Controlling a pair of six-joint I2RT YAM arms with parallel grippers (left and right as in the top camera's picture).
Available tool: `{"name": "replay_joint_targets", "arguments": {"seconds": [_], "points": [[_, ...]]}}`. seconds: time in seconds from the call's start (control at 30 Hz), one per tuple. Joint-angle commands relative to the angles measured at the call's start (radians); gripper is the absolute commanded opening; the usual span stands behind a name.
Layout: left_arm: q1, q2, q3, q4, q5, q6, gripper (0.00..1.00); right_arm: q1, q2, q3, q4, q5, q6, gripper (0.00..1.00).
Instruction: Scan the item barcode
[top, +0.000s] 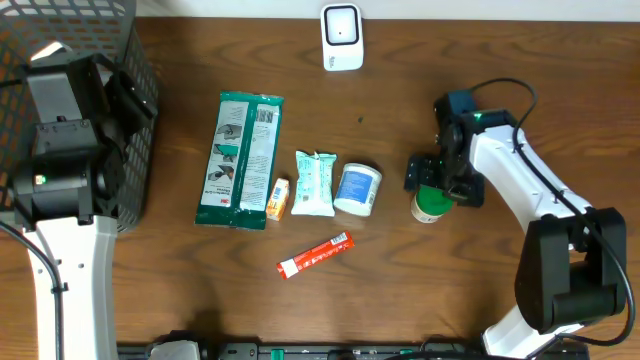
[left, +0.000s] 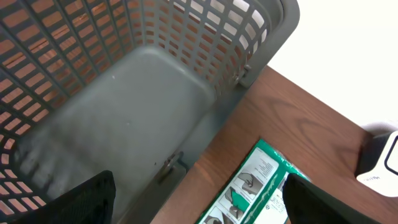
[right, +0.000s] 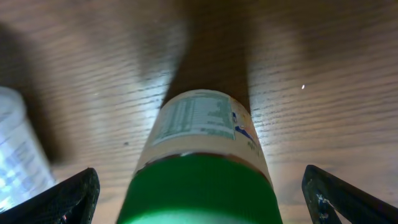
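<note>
Bottle (right: 202, 149) with green cap stands between the spread fingers (right: 62, 199) of the right hand (right: 199, 190), untouched.

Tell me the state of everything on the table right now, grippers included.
basket, empty
bottle, upright, green lid on, not gripped
green packet, lying flat
small box, lying beside the packet
white pouch, lying flat
white tub, resting free
red sachet, lying flat
scanner, upright, nothing before it
left gripper, open, above the basket
right gripper, open, straddling the bottle
</note>
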Motion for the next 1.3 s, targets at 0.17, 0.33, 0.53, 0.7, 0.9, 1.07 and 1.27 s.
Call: {"name": "replay_joint_targets", "arguments": {"seconds": [0.17,0.33,0.53,0.7,0.9,1.07,1.27], "points": [[0.003,0.002,0.004,-0.001,-0.009,0.002,0.84,0.012,0.004,-0.077,0.074,-0.003,0.036,0.99],[0.003,0.002,0.004,0.0,-0.009,0.002,0.84,0.012,0.004,-0.076,0.098,-0.003,0.036,0.96],[0.003,0.002,0.004,-0.001,-0.009,0.002,0.84,0.012,0.004,-0.076,0.101,-0.003,0.037,0.9],[0.003,0.002,0.004,-0.001,-0.009,0.002,0.84,0.017,0.004,-0.076,0.1,-0.003,0.048,0.84],[0.003,0.002,0.004,-0.001,-0.009,0.002,0.84,0.034,0.004,-0.077,0.114,0.0,0.059,0.82],[0.003,0.002,0.004,-0.001,-0.009,0.002,0.84,0.055,0.004,-0.077,0.119,0.0,0.067,0.79],[0.003,0.002,0.004,-0.001,-0.009,0.002,0.84,0.062,0.004,-0.077,0.084,0.0,0.074,0.82]]}}
